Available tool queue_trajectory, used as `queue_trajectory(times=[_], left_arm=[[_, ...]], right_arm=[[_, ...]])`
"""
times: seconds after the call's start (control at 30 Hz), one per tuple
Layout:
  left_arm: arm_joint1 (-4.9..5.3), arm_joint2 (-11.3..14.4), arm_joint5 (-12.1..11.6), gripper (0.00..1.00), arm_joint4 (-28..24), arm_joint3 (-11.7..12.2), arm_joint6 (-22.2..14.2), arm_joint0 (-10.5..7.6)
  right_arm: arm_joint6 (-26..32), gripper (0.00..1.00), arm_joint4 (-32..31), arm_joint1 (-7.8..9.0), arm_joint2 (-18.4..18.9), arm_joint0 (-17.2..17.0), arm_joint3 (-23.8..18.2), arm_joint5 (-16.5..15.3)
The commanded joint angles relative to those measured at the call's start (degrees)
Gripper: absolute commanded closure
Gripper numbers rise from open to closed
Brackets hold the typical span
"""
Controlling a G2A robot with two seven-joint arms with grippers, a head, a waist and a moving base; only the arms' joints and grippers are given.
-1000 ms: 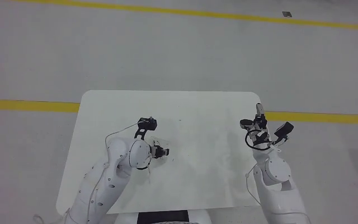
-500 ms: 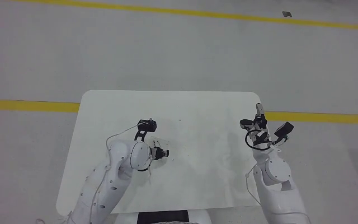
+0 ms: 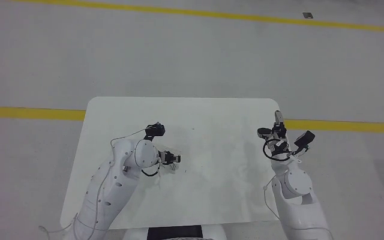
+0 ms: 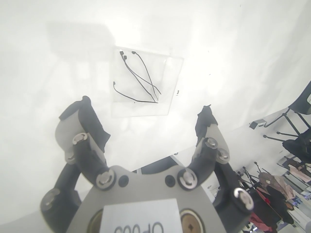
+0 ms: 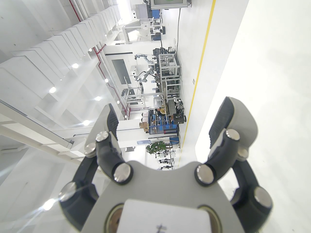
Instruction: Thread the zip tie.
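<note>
White table (image 3: 210, 114), 2 yellow floor lines (image 3: 180, 11), sm dark floor mark (image 3: 307, 15), black chair (image 4: 300, 103), plant (image 5: 155, 147) in bkgd

White arms (image 3: 114, 186); grey, black-padded fingers (image 4: 91, 120)

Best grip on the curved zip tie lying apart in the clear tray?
Probably take the curved zip tie on its strap near the head, from straight above, with the open left hand across it: that stretch lies flat and alone, while its tail meets the other ties.
</note>
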Motion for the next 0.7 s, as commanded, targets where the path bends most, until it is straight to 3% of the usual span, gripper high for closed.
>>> queue_trajectory(times=[0.0,0.13,0.27,0.67], left_arm=[[0.0,0.0,0.0,0.0,0.0,0.0,0.0,0.0],[0.05,0.7,-0.3,0.0,0.0,-2.0,1.5,0.33],[0.23,1.6,0.0,0.0,1.0,-3.3,0.0,0.3],[0.15,3.5,0.0,0.0,4.8,-2.3,0.0,0.17]], right_arm=[[0.0,0.0,0.0,0.0,0.0,0.0,0.0,0.0],[0.0,0.0,0.0,0.0,0.0,0.0,0.0,0.0],[0.0,0.0,0.0,0.0,0.0,0.0,0.0,0.0],[0.0,0.0,0.0,0.0,0.0,0.0,0.0,0.0]])
